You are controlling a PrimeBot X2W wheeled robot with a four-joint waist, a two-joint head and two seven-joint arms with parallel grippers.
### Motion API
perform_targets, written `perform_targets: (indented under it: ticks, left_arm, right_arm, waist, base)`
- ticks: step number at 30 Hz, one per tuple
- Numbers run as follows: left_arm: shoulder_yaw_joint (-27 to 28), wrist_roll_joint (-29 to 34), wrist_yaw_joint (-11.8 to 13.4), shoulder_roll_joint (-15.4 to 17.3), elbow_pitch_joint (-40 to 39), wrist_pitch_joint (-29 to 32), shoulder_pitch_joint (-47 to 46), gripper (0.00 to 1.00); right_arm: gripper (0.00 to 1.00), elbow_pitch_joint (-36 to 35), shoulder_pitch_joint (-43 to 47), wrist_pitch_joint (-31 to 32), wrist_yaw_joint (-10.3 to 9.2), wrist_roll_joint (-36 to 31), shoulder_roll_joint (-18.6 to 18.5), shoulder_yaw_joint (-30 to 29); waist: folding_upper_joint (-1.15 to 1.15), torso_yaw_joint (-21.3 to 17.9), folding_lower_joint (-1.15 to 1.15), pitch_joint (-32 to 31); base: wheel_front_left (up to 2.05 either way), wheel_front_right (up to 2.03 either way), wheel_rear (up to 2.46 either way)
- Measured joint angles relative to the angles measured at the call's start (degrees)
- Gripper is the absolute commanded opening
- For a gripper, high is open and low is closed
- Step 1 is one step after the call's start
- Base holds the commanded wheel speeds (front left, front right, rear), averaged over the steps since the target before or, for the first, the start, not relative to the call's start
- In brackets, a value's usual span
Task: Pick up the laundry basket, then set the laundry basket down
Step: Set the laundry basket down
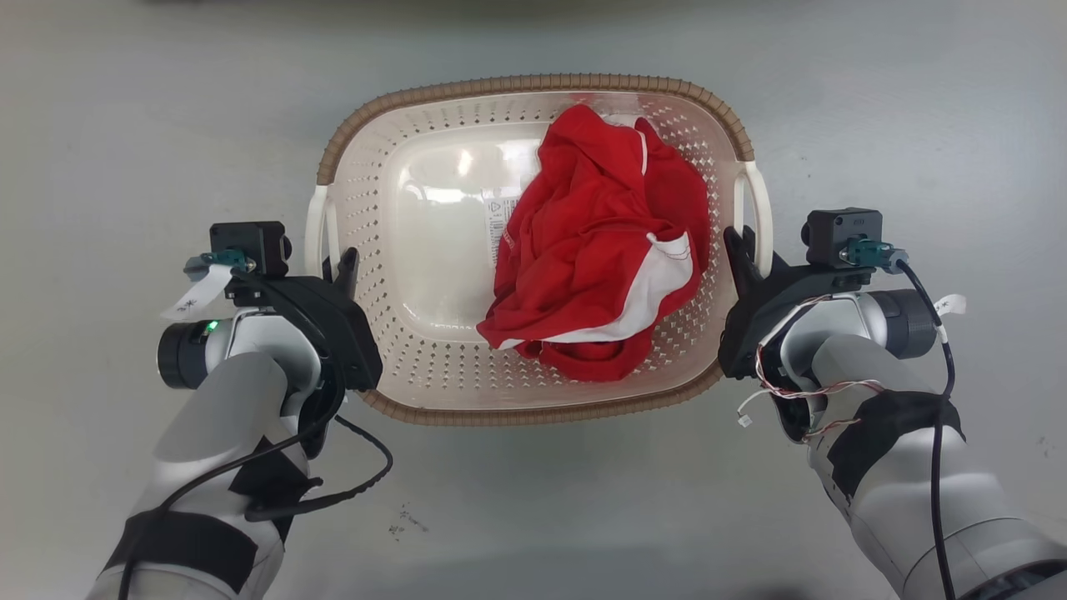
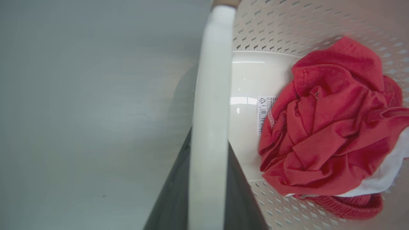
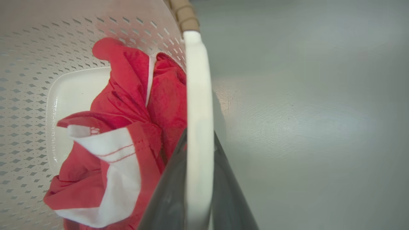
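1. I see the laundry basket in the middle of the head view, over a plain grey floor. Its brown rim runs along the upper and lower edges.
2. My left gripper sits at centre left of the frame, right at the basket's left loop handle.
3. In the left wrist view that white handle rises from the bottom edge between the two dark fingers. They press against it on both sides, so this gripper is pinching the handle.
4. My right gripper sits at centre right of the head view, at the right loop handle.
5. In the right wrist view, the white bar stands between the dark fingers, which are closed against it, so this handle is pinched too.
6. A crumpled red garment with white trim fills the right half of the basket, lying on the bottom and against the right wall.
7. A printed label on the basket bottom shows just left of the garment, partly covered by it.
8. I cannot tell whether the basket rests on the floor or hangs just above it.
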Motion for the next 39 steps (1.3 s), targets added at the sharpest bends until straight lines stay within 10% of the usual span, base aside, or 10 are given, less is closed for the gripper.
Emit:
perform_targets:
  ticks: [20,21,22,23,39]
  left_arm:
    - [-0.14,-0.2,-0.87,-0.21,1.72,1.3,-1.19,0.09]
    - [-0.14,-0.29,-0.88,-0.22,1.8,1.32,-1.24,0.41]
    - [-0.16,-0.31,-0.92,-0.2,1.92,1.46,-1.32,0.87]
    - [-0.16,-0.35,-0.91,-0.03,2.09,1.64,-1.51,1.0]
    - [-2.52,0.07,-1.37,-0.13,2.01,-0.97,-1.66,1.0]
  right_arm:
    - [0.0,1.38,-0.86,0.67,1.52,0.45,0.09,0.64]
    - [0.12,1.4,-0.93,0.67,1.89,0.44,0.02,0.9]
    - [0.45,1.43,-0.97,0.66,1.94,0.43,-0.05,1.1]
    - [1.0,1.46,-1.01,0.65,2.04,0.35,-0.29,1.38]
    - [1.0,-0.1,-0.62,-2.6,4.93,-0.05,-1.68,3.1]
  waist:
    - [0.0,0.23,0.0,0.49]
    - [0.0,0.26,0.0,0.48]
    - [0.0,0.29,0.0,0.47]
    - [0.0,0.32,0.0,0.46]
    - [0.0,1.08,0.0,-3.38]
  base:
    - [0.0,0.0,0.0]
    - [0.0,0.0,0.0]
    - [0.0,0.0,0.0]
    - [0.0,0.0,0.0]
    - [0.0,0.0,0.0]
